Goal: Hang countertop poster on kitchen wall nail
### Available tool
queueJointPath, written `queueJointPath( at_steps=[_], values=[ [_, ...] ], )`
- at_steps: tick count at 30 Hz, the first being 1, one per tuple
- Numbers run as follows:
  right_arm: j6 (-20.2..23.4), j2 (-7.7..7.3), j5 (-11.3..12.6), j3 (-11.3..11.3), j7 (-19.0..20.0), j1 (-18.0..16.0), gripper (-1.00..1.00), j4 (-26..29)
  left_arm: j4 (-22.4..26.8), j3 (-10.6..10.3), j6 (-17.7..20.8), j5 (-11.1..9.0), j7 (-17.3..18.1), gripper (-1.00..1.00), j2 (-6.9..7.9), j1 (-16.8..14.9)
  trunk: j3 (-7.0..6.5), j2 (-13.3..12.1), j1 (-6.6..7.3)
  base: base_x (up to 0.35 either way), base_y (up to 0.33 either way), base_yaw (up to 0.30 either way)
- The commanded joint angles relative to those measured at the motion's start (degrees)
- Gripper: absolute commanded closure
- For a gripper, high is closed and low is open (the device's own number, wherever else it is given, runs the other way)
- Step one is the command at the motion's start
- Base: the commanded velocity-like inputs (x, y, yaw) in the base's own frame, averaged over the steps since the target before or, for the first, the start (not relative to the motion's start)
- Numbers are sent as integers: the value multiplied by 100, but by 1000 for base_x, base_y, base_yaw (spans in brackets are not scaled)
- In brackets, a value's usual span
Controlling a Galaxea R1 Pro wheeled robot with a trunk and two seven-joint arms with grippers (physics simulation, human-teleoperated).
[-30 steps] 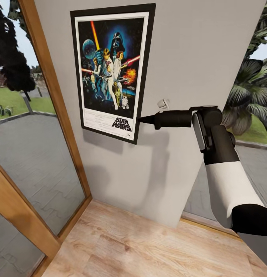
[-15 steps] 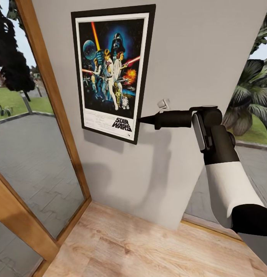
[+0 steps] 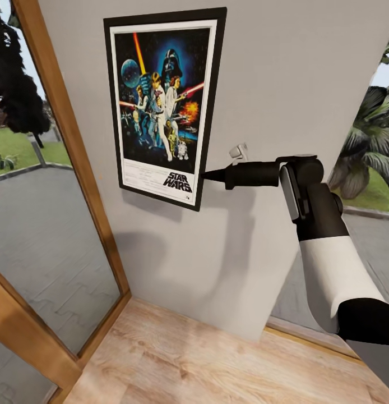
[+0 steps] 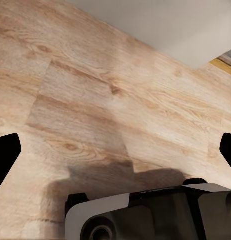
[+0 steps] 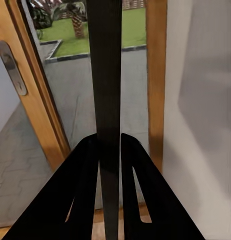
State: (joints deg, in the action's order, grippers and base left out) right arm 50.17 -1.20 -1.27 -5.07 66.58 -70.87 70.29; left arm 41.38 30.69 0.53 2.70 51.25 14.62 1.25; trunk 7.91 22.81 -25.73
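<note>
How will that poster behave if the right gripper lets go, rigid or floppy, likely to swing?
Probably rigid: the poster stays flat though the right gripper pinches only its right edge. Likely light, a thin frame held by fingertips. It hangs slightly tilted, so it may swing or slip once released; no nail is visible behind it.
</note>
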Motion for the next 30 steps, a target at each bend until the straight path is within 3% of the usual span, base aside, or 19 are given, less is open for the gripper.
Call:
queueJointPath(
  at_steps=[1, 30],
  values=[
    [46, -3, -5, -3, 18, -6, 100, 0, 11, 16, 7, 28, 25, -100, -3, -2, 11, 11, -6, 187, -1, 0],
    [45, -3, -5, -2, 13, 3, 100, 4, 11, 33, 7, 28, 25, -100, -3, -2, 11, 11, -6, 51, 0, 0]
  ],
)
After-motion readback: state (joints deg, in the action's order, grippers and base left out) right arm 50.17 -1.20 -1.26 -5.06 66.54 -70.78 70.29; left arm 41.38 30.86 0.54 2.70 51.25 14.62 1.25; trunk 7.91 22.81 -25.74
